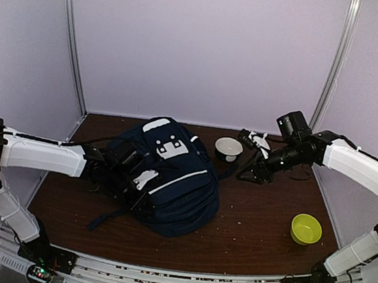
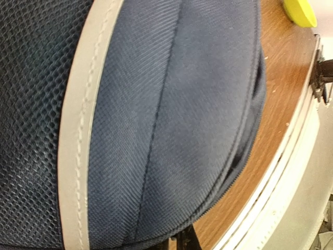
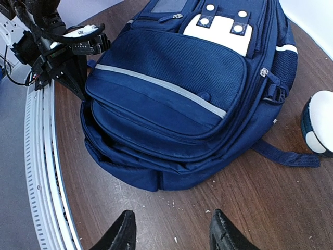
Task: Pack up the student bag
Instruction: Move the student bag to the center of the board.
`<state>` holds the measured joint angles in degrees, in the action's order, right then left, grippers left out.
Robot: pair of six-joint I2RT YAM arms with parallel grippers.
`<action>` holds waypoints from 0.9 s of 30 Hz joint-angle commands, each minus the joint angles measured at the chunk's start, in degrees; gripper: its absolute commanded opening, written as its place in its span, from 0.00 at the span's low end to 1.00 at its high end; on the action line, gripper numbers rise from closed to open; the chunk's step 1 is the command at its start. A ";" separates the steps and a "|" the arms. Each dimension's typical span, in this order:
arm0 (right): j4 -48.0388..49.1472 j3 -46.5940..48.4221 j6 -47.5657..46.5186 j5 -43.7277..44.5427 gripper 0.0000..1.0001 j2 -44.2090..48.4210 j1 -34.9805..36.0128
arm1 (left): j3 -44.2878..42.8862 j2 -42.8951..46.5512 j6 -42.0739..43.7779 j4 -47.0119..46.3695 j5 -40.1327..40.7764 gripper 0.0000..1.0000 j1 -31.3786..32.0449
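The student bag (image 1: pixel 170 181), navy with a white diagonal stripe and white patches, lies on the brown table left of centre. Its fabric fills the left wrist view (image 2: pixel 171 104). My left gripper (image 1: pixel 122 168) presses into the bag's left side, and its dark fingertips (image 2: pixel 182 240) are shut on the fabric at the zipper edge. In the right wrist view the bag (image 3: pixel 182 94) lies ahead with its front pockets facing me and the left gripper (image 3: pixel 78 49) at its far corner. My right gripper (image 3: pixel 171 212) hovers open over bare table, short of the bag, holding nothing.
A white bowl with a dark outside (image 1: pixel 228 148) stands just right of the bag's top. Nearer the front right sits a yellow-green bowl (image 1: pixel 306 228). A small white piece is part of the right gripper (image 1: pixel 250 173). A metal rail (image 1: pixel 172 277) runs along the near edge.
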<state>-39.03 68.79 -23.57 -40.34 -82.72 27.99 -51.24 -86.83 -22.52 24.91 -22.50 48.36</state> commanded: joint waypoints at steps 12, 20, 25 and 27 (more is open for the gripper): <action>12.77 -7.29 13.28 1.00 0.46 1.36 4.83 | -5.82 -6.82 -7.08 -17.94 -7.35 0.14 7.25; 9.63 -10.01 11.56 3.80 0.45 -0.55 14.73 | -3.72 6.53 0.71 -3.22 3.72 0.30 9.34; 10.38 -7.59 13.26 5.56 0.44 -3.87 20.96 | -1.39 13.18 0.52 -0.87 16.68 0.33 8.42; 11.39 -6.51 14.90 7.26 0.43 -5.53 23.30 | -0.47 14.78 -0.51 -1.29 20.85 0.33 7.95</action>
<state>-28.91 60.03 -11.18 -36.77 -85.80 47.86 -53.95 -74.02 -23.42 21.67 -13.56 57.32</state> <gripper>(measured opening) 0.441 0.326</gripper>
